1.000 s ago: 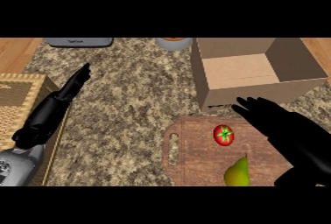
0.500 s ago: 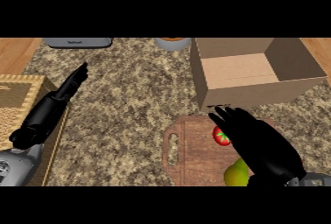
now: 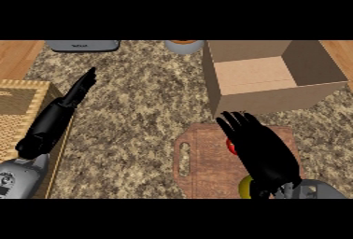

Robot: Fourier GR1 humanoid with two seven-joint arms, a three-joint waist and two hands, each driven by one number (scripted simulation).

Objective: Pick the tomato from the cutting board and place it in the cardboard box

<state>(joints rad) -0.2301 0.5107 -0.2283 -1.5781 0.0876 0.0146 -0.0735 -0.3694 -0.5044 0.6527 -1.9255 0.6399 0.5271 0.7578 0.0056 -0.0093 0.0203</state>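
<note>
At lower right the right hand [image 3: 265,149] hovers over the tomato [image 3: 231,147], fingers straight and apart. The left hand [image 3: 50,125] rests at left, fingers straight

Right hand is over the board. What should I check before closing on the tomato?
1. Right hand over the tomato: ok, only a red sliver shows at the hand's left edge.
2. Hand's fingers straight, not yet curled round it: ok.
3. Contact with the tomato: cannot tell.
4. Cardboard box open at the top, just beyond the cutting board: ok.
5. Yellow-green fruit close under the wrist: not ok, it may get nudged.
6. Left hand open at the view's left, off the board: ok.
</note>
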